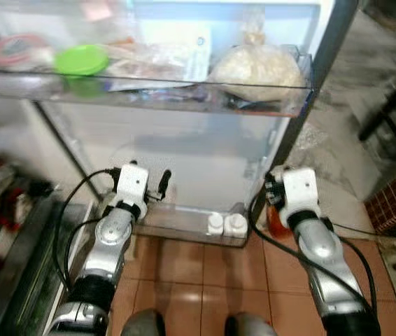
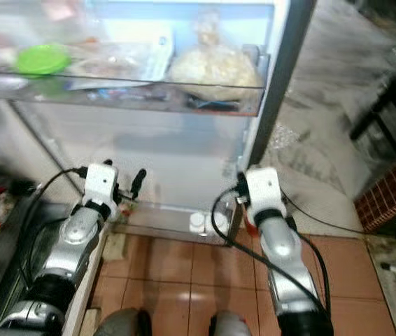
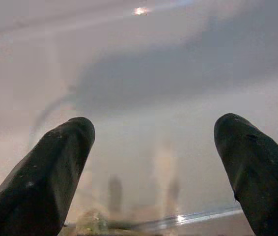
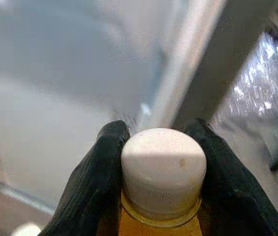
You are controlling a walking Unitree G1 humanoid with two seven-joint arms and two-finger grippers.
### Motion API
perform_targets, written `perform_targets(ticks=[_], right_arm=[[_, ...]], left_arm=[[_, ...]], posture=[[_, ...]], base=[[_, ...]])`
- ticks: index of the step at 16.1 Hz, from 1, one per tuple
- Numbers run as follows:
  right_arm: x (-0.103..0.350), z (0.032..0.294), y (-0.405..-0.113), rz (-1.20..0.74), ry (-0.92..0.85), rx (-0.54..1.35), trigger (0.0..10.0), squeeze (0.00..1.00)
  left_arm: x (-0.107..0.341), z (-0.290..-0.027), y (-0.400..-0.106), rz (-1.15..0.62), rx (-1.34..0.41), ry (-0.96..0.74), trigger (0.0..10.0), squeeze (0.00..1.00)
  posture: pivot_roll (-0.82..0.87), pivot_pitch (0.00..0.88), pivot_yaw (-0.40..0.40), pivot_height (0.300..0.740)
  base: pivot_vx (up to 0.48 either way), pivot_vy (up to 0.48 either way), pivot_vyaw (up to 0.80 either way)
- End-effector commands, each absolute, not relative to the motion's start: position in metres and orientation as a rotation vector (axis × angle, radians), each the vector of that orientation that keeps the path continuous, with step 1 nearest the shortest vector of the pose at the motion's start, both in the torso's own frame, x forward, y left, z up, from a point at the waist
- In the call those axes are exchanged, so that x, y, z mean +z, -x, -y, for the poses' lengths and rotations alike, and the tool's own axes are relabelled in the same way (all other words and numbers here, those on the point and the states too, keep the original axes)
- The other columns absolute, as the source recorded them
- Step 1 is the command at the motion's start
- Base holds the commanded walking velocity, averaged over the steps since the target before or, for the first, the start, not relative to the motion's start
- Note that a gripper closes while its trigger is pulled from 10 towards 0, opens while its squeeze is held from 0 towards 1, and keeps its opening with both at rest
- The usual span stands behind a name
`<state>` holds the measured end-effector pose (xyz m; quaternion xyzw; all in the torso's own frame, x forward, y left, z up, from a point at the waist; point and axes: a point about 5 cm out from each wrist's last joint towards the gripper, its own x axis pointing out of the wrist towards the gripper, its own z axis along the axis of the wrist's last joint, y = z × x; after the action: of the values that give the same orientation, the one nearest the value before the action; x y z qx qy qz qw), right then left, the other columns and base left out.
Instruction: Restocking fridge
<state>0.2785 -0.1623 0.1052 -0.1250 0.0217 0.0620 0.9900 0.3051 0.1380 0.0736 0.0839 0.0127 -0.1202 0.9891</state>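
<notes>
White-capped bottle (image 4: 162, 172) of orange liquid is held in the right gripper (image 4: 161, 162), the two black fingers (image 4: 97, 182) pinched on either side of its cap. In the head views the bottle (image 1: 275, 220) is glimpsed as an orange patch below the right wrist, just beside the right end of the lower door shelf (image 1: 184, 225) and near the edge of the open fridge door (image 1: 205, 150). Two small white-capped bottles (image 1: 226, 224) are seen standing at that end of the lower shelf. The upper door shelf (image 1: 149, 94) is loaded with a green lid (image 1: 80, 60), flat packets (image 1: 149, 63) and a bag of pale lumps (image 1: 257, 70). The left gripper (image 3: 153, 162) is held in front of the lower shelf with its fingers (image 3: 45, 172) spread wide and nothing between them. The step in hand is judged to be carrying the bottle to the door for placing. Its long axis appears roughly upright, cap toward the wrist camera, base pointing down toward the tiled floor (image 1: 205, 280); any tilt cannot be told. The next move is judged to call for the bottle being brought leftward over the shelf rail, lowered into the free stretch beside the two small bottles, kept upright, and released only once seated.
</notes>
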Motion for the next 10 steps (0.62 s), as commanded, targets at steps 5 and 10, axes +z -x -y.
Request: perform_targets(ticks=[5,10], right_arm=[[0.125,0.15,-0.292,0.055,0.208,0.264,10.0,0.0],[0.128,0.142,-0.298,0.082,0.161,0.332,10.0,0.0]], left_arm=[[0.066,-0.159,-0.279,-0.065,-0.197,-0.168,10.0,0.0],[0.07,-0.171,-0.274,-0.083,-0.121,-0.176,10.0,0.0]], posture=[[0.02,0.073,-0.005,0.74],[0.04,0.074,-0.012,0.74]], base=[[0.0,0.0,0.8],[0.0,0.0,0.58]])
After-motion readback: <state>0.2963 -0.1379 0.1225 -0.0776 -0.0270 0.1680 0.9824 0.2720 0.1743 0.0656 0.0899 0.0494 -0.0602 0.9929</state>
